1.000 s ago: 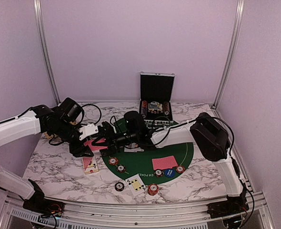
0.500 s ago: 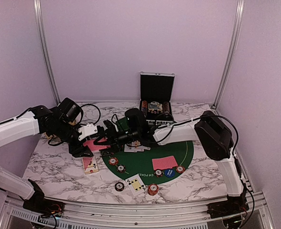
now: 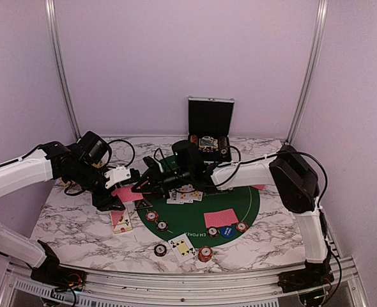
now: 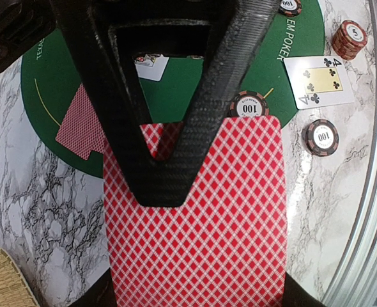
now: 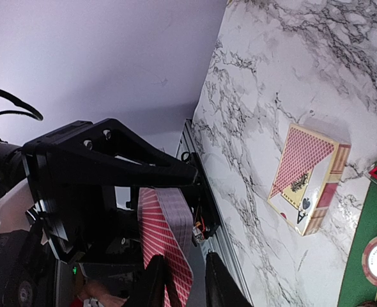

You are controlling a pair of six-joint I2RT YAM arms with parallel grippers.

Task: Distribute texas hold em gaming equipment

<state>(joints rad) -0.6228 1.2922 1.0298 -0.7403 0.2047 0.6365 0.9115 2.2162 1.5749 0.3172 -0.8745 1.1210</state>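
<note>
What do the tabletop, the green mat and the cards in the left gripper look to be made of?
Tabletop: smooth, white with grey veins; marble or a marble-print laminate, cannot tell which. Green mat: probably felt, flat matt surface with printed lettering. Cards in the left gripper: likely coated card stock, smooth with a crisp red lattice print.

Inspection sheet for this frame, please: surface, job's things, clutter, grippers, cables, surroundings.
Surface: marble table, green mat.
Job's things: deck held; chips, cards, blue disc on and beside the mat.
Clutter: card box, open case, basket.
Grippers: left gripper shut on deck; right gripper straddles its edge, grip unclear.
Cables: black loops at both wrists.
Surroundings: lilac walls, metal posts.
</note>
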